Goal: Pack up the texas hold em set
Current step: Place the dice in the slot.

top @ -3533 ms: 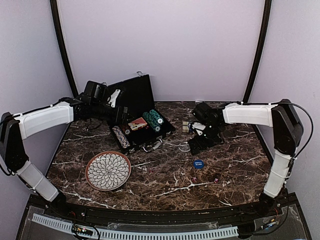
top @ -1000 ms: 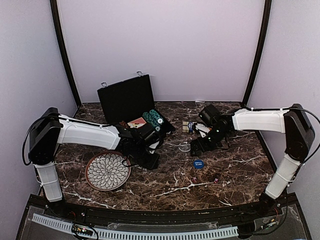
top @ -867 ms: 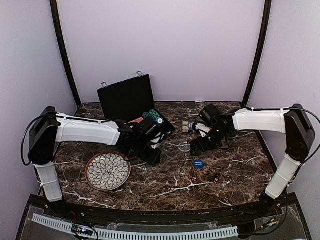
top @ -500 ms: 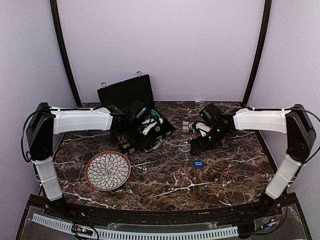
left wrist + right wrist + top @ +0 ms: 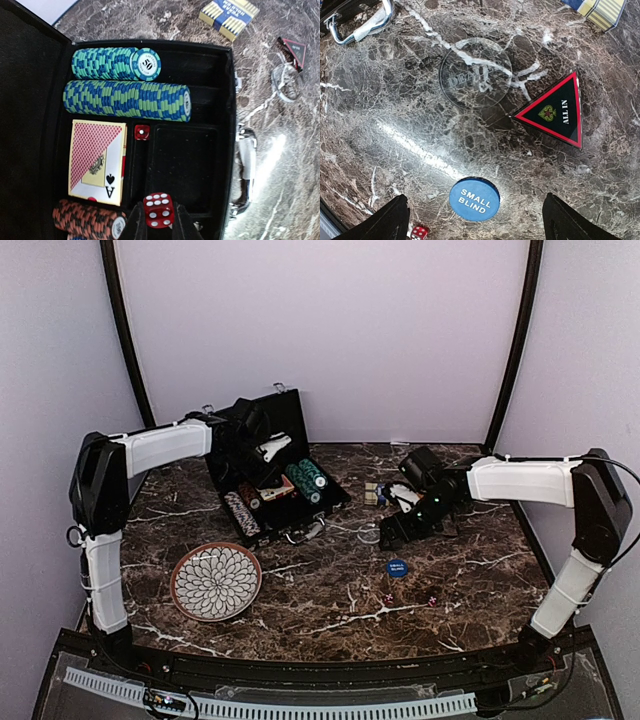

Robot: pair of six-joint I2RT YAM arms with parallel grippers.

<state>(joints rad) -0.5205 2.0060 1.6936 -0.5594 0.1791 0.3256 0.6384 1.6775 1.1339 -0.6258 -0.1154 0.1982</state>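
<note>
on the marble counter [image 5: 330,590] we see the open black case [image 5: 288,430] at the back left with its lid up, and a patterned plate [image 5: 216,582] in front of it. our left gripper [image 5: 157,225] hovers over the case tray, clenched on a red die [image 5: 159,210], with rows of green-blue chips [image 5: 127,100], a deck [image 5: 96,162] and a smaller die [image 5: 142,132] lying in the tray beyond. our right gripper [image 5: 476,222] hangs released, spread wide, over bare counter right of the case, with a clear disc [image 5: 475,73], a black triangle [image 5: 555,112] and a blue button [image 5: 474,199] lying apart below it.
</note>
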